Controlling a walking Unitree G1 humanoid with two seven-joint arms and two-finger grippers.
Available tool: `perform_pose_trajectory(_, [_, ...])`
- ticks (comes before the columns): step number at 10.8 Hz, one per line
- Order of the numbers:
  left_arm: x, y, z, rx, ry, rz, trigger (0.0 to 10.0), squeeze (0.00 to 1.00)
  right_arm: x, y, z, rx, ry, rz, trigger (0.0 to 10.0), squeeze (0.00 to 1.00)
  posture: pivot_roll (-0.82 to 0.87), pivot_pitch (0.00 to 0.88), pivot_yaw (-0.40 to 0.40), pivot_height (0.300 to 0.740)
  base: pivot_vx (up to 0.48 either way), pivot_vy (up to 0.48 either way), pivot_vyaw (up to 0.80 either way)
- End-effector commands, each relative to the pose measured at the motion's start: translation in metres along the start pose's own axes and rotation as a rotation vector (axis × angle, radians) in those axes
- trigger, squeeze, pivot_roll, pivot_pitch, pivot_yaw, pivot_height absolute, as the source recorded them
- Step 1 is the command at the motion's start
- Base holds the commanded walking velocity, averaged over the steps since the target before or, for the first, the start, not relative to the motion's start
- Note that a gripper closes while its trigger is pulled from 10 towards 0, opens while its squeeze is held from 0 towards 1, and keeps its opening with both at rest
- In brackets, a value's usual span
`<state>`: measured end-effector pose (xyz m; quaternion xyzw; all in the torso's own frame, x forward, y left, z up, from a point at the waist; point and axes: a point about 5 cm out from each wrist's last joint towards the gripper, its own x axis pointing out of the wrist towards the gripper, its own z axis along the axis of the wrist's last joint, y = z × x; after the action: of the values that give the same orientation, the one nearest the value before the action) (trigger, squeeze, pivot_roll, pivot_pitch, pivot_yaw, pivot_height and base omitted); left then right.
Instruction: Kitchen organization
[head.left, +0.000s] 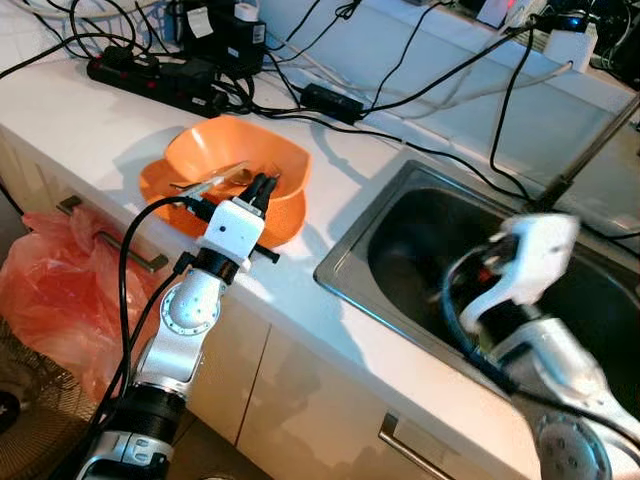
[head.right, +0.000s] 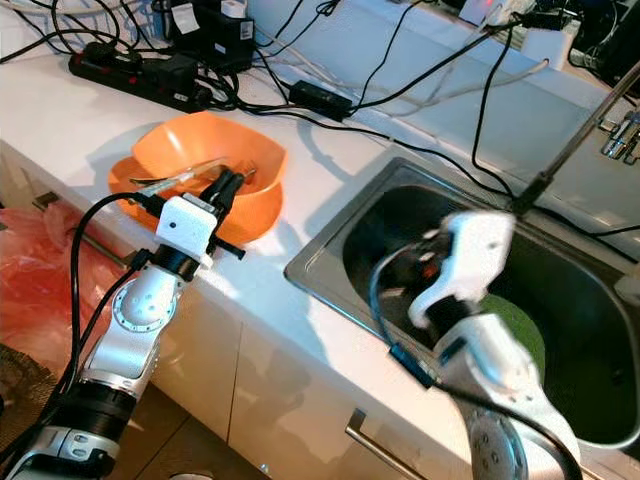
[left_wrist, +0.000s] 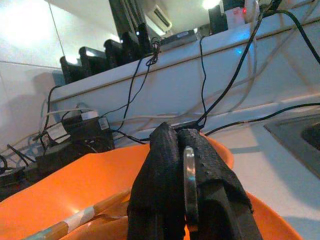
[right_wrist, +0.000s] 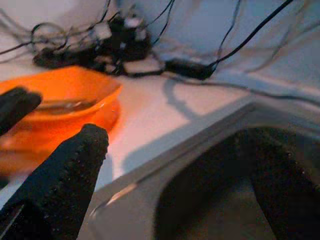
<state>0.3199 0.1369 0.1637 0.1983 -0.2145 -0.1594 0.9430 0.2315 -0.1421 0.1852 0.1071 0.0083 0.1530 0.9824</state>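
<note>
An orange bowl sits on an orange plate on the white counter, with metal utensils lying inside it. My left gripper reaches over the bowl's near rim and is shut on a thin metal utensil handle, pinched between its black fingers. A wooden stick with tape lies in the bowl beside it. My right gripper hovers at the steel sink, open, with nothing between its fingers. Something green lies on the sink's floor.
A black power strip and many cables run along the back of the counter. The faucet rises behind the sink. A red plastic bag hangs by the cabinet handle below the counter.
</note>
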Motion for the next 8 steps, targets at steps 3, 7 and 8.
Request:
perform_pose_trajectory(3, [0.016,-0.004,0.018,-0.030,-0.062,-0.017,0.0,0.00,-0.015,-0.006,-0.009,0.002,0.095,0.019,10.0,0.00,0.24,0.000,-0.216,0.740,0.000,0.000,0.00])
perform_pose_trajectory(7, [0.027,-0.007,0.035,-0.076,-0.106,-0.031,0.0,0.00,-0.021,-0.005,-0.012,-0.004,0.134,0.048,10.0,0.00,0.23,0.000,-0.205,0.740,0.000,0.000,0.00])
perform_pose_trajectory(8, [0.030,-0.007,0.039,-0.088,-0.116,-0.034,0.0,0.00,-0.023,-0.004,-0.012,-0.007,0.140,0.054,10.0,0.00,0.22,0.000,-0.204,0.740,0.000,0.000,0.00])
